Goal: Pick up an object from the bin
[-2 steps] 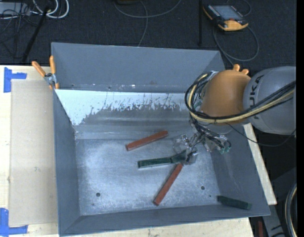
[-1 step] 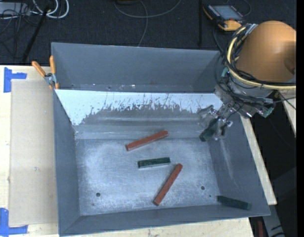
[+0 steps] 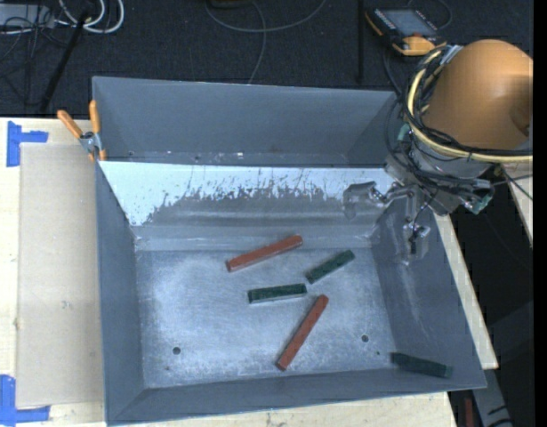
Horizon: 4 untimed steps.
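You have the arm (image 3: pixel 451 163) coming in at the upper right of the frame, with its orange cover (image 3: pixel 482 87) and looped cables (image 3: pixel 422 105) above the right wall of the grey bin (image 3: pixel 255 132). The gripper (image 3: pixel 410 229) hangs just inside the bin, over the sloping right wall near the upper right corner of the floor, and you cannot tell from this angle whether it is spread or pressed together. Five bars lie loose and flat, none touching another. Nearest the gripper, to its lower left, is the slanted green bar (image 3: pixel 330 266), right of the floor's centre. Left of that lies the upper red bar (image 3: pixel 264 253), tilted up toward the right. Just below these two sits the level green bar (image 3: pixel 277 294), close to the middle of the floor. The lower red bar (image 3: pixel 302 331) runs steeply from lower left to upper right beneath it. Well apart from the rest, the corner green bar (image 3: pixel 420 364) rests at the lower right, by the foot of the right wall
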Each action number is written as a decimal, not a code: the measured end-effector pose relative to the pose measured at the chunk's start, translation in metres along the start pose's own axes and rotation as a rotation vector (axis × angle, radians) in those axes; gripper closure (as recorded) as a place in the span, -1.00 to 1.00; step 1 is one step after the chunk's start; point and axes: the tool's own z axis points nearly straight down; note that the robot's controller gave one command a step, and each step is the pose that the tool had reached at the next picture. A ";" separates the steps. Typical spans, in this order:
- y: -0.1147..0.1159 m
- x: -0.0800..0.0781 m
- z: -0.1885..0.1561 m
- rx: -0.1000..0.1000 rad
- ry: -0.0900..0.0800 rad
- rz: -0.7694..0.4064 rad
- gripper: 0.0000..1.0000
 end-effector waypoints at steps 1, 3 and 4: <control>0.027 -0.041 0.136 -0.008 0.006 -0.267 -1.00; 0.031 -0.038 0.168 -0.003 0.003 -0.219 1.00; 0.052 -0.016 0.053 0.004 -0.002 -0.293 1.00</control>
